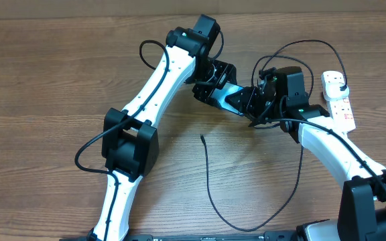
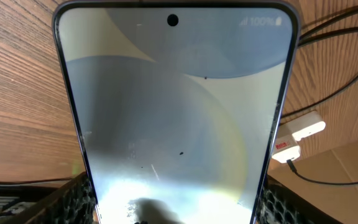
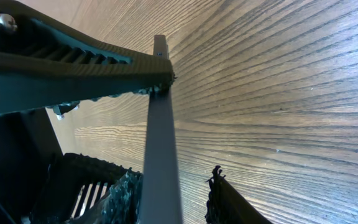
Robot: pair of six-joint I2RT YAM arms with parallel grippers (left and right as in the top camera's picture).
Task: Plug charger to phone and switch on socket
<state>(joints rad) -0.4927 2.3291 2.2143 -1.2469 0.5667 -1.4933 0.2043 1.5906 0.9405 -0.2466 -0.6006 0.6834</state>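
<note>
Overhead, only a sliver of the phone (image 1: 234, 98) shows.

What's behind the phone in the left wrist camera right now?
Past the phone wooden table and some beige surface show, with the power strip and black cables beyond its right edge. Whatever lies directly behind the screen is covered.
</note>
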